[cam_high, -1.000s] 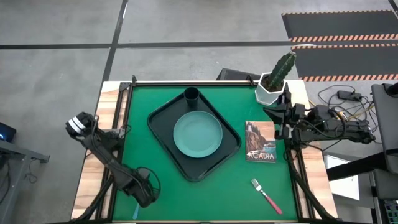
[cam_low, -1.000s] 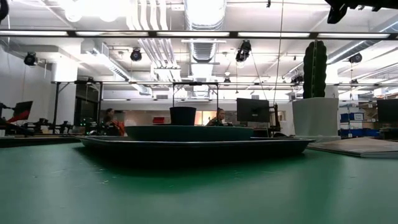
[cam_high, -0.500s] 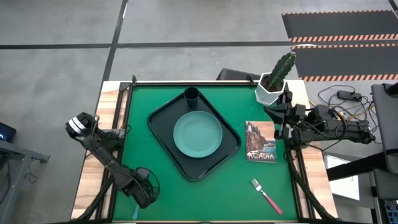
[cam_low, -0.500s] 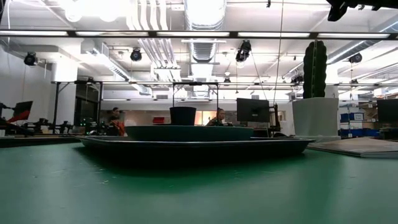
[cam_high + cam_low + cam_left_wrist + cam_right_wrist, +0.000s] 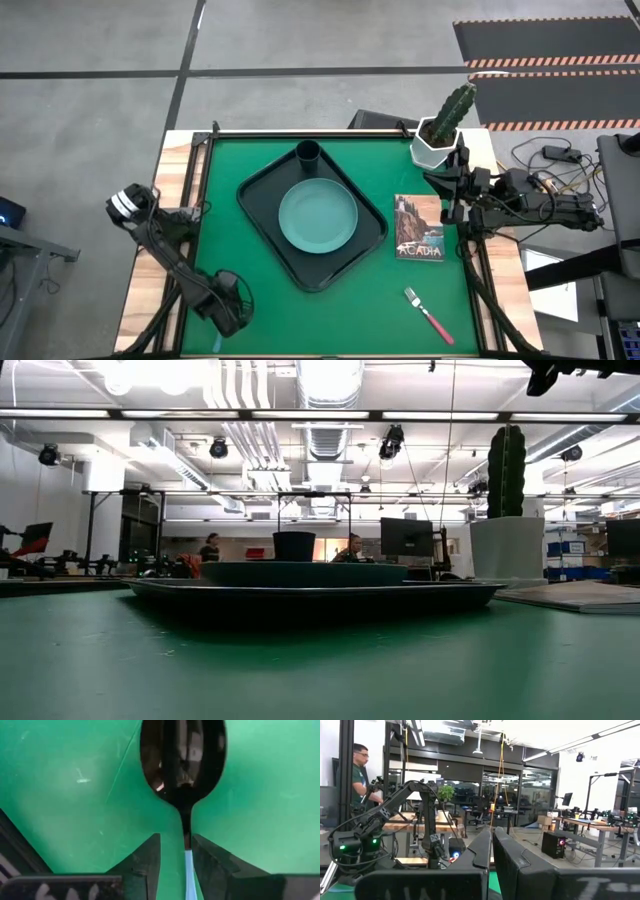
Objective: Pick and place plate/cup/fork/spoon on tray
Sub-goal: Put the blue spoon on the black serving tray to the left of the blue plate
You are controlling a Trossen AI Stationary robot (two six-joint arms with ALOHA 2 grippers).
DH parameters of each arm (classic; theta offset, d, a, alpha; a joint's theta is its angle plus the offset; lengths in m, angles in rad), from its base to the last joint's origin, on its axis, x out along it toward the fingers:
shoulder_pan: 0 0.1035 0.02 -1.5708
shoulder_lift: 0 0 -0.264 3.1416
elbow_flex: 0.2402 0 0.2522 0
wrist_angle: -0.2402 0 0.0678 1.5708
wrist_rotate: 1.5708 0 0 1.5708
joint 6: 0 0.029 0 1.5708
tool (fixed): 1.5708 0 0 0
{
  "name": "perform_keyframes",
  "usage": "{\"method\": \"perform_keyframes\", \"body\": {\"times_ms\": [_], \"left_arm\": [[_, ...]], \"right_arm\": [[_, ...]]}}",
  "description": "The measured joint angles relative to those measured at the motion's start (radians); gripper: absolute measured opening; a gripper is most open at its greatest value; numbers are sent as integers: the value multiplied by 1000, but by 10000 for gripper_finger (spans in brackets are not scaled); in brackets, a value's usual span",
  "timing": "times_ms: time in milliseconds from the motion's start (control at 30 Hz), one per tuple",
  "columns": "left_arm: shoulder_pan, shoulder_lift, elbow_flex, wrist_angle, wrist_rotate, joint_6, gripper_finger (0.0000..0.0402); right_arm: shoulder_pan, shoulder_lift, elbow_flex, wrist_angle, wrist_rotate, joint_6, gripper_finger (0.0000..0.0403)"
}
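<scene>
Left gripper (image 5: pixel 176 857) sits low at the table's near-left corner, over the spoon (image 5: pixel 183 775). Compared with a second ago the arm has shifted slightly toward the near edge in the high view, and the fingers (image 5: pixel 150 857) now stand a little apart, one on each side of the blue handle where it meets the dark neck. A clear gap shows on the left side, so nothing is pinched yet. Likely meaning: a grasp on the spoon is being set up, or redone; the spoon is not picked.

Spoon lies flat on the green mat (image 5: pixel 240 170), well apart from the tray (image 5: pixel 268 244). Plate (image 5: pixel 318 216) already rests in the tray, cup (image 5: pixel 307 154) in the tray's far corner. Fork (image 5: pixel 428 314) lies on the mat near the right front, untouched. So two items look done, two left.

Right gripper (image 5: pixel 492 852) waits at the table's right edge by the cactus pot (image 5: pixel 436 146) and book (image 5: pixel 419 227), fingers pressed together, empty.

Hard to see: in the high view the left arm covers nearly all of the spoon. Low view shows neither gripper, spoon nor fork. Most of the spoon handle is cut off in the wrist view.
</scene>
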Motion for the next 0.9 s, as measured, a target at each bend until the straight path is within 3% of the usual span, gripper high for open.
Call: {"method": "perform_keyframes", "body": {"times_ms": [133, 333, 500, 633, 900], "left_arm": [[-4, 16, 1, 6, -1, 3, 72], [-4, 7, 0, -6, -2, 22, 8], [21, -20, 69, -106, 4, 51, 3], [82, -75, 179, -281, -3, 120, 2], [316, -147, 342, -496, -227, 475, 2]], "right_arm": [[0, 0, 0, -2, 0, 1, 9], [0, 0, 0, -2, 0, 0, 9], [0, 0, 0, -8, 0, 2, 9], [0, 0, 0, -15, 0, 0, 9], [0, 0, 0, -41, 1, 13, 9]]}}
